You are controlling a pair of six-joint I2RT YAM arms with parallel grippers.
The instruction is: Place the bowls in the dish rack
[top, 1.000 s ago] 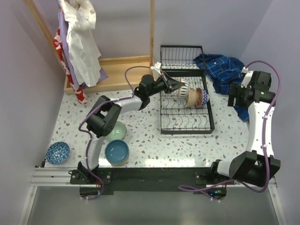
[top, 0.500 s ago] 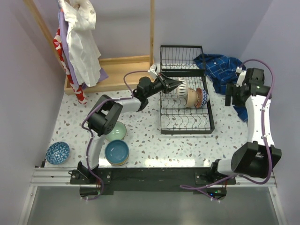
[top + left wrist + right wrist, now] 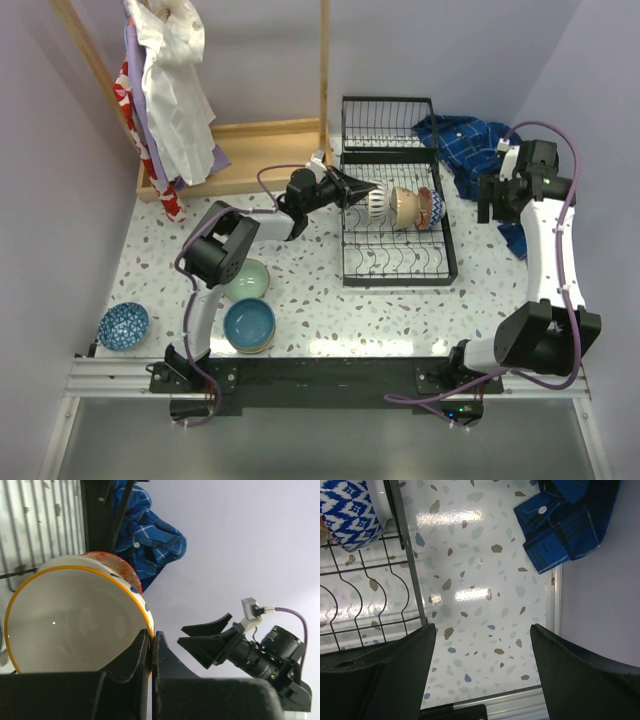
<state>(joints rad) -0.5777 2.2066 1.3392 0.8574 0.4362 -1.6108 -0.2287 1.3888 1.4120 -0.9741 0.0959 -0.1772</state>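
The black wire dish rack [image 3: 395,262] sits at the table's middle. Inside it, a beige bowl [image 3: 403,206] and a red-orange patterned bowl [image 3: 427,207] stand on edge side by side. My left gripper [image 3: 358,190] is shut on the rim of a yellow-rimmed bowl [image 3: 376,201] at the rack's left side, next to the beige one. The left wrist view shows that bowl's cream inside [image 3: 75,622] with its rim pinched in the left gripper [image 3: 151,639]. My right gripper [image 3: 490,207] hangs open and empty right of the rack; in its own view the right gripper [image 3: 482,628] is above bare table.
A pale green bowl [image 3: 248,281], a teal blue bowl [image 3: 249,324] and a dark blue speckled bowl [image 3: 123,326] sit at the front left. A blue checked cloth [image 3: 465,145] lies behind the right gripper. A wooden clothes stand [image 3: 240,155] with hanging clothes is at the back left.
The left gripper has drawn back a little to the left with the yellow-rimmed bowl, which now stands more upright. The right arm has shifted slightly away and toward the rack.
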